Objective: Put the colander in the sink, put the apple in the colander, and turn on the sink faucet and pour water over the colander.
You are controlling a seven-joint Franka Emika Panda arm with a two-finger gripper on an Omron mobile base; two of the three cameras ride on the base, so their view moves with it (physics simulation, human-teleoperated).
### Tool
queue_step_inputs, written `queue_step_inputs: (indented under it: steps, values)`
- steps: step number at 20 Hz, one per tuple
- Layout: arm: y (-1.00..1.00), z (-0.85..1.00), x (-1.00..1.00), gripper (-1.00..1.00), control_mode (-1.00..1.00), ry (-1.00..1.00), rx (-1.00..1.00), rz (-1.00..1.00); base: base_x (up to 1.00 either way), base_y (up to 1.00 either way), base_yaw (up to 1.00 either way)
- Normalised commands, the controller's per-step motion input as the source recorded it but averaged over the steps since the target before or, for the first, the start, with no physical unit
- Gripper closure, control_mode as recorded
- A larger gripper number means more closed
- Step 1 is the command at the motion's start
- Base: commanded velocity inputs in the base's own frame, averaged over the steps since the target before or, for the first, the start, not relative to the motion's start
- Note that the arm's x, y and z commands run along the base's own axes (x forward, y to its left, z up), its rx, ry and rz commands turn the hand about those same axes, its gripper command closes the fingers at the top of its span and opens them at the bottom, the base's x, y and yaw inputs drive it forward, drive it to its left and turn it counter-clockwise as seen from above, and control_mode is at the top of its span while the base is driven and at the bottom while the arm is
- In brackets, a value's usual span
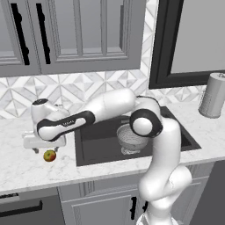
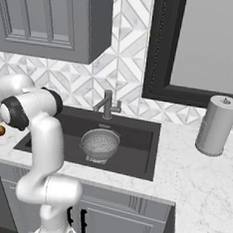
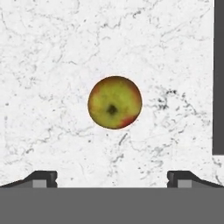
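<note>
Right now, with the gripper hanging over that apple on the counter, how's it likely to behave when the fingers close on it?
The apple is round and sits loose on flat marble counter, so it may roll if one finger touches first. Its skin looks smooth, so it could slip. The gripper stands open wider than the fruit, which seems small and likely light.

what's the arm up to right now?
The colander already sits in the sink. The arm has swung left over the marble counter, and its open gripper hangs just above the apple, which lies untouched on the counter. In the hand view the apple is ahead of the fingertips. The faucet isn't running.
</note>
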Motion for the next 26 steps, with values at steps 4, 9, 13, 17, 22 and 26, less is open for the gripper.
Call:
queue_step_inputs:
  steps: [4,9,13,17,22,26]
  values:
    - [-0.05,-0.10,0.05,-1.00,-1.00,0.01,0.00,0.00,0.00,0.00,0.00]
    - [-0.21,-0.24,0.05,-1.00,-1.00,0.00,0.00,0.00,0.00,0.00,0.00]
    - [-0.13,-0.24,0.08,-1.00,-1.00,0.00,0.00,0.00,0.00,0.00,0.00]
    - [0.00,-0.22,0.14,-1.00,-1.00,0.00,0.00,0.00,0.00,0.00,0.00]
    - [0.00,-0.30,0.18,-1.00,-1.00,0.00,0.00,0.00,0.00,0.00,0.00]
    - [0.05,-0.29,0.19,-1.00,-1.00,0.00,0.00,0.00,0.00,0.00,0.00]
